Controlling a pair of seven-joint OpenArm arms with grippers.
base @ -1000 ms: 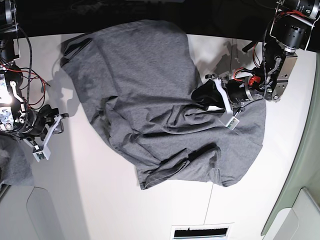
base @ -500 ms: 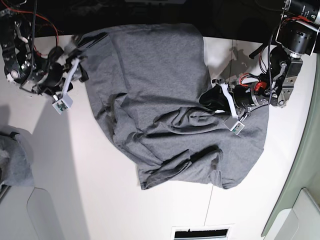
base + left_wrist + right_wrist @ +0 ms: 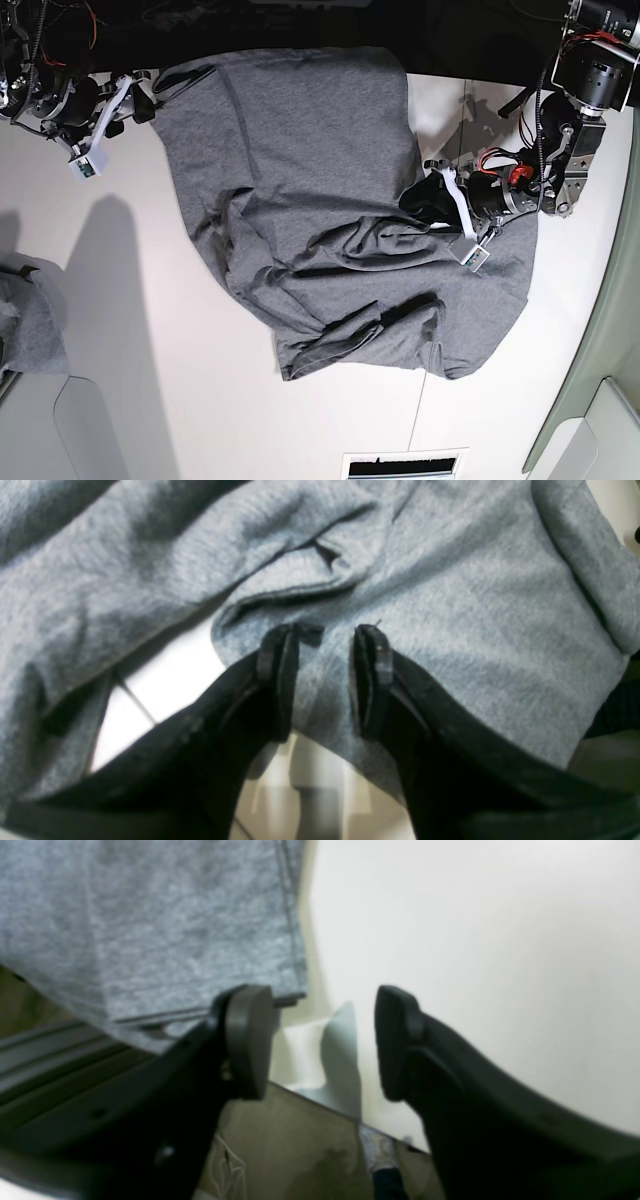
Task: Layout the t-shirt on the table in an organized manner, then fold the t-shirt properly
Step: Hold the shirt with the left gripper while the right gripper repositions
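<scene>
The heather-grey t-shirt (image 3: 300, 200) lies crumpled on the white table (image 3: 180, 330), its lower half bunched in folds. My left gripper (image 3: 420, 205) rests on the shirt's right side, where the creases meet. In the left wrist view its jaws (image 3: 327, 635) stand apart with grey fabric (image 3: 450, 605) under and between them, and no pinch shows. My right gripper (image 3: 143, 95) is at the shirt's back left corner. In the right wrist view it (image 3: 322, 1005) is open and holds nothing, and its left finger (image 3: 247, 1040) overlaps the hemmed corner (image 3: 150, 915) at the table's edge.
A smaller grey cloth bundle (image 3: 30, 320) lies at the left edge. A pale grey-green panel (image 3: 610, 330) curves along the right side. A thin dark seam (image 3: 418, 410) runs to a slotted vent (image 3: 400, 465) at the front. The table's back edge drops off just behind the right gripper.
My right arm swung from the front left up to the shirt's back left corner. The shirt's top edge now lies squarer. My left gripper has barely moved.
</scene>
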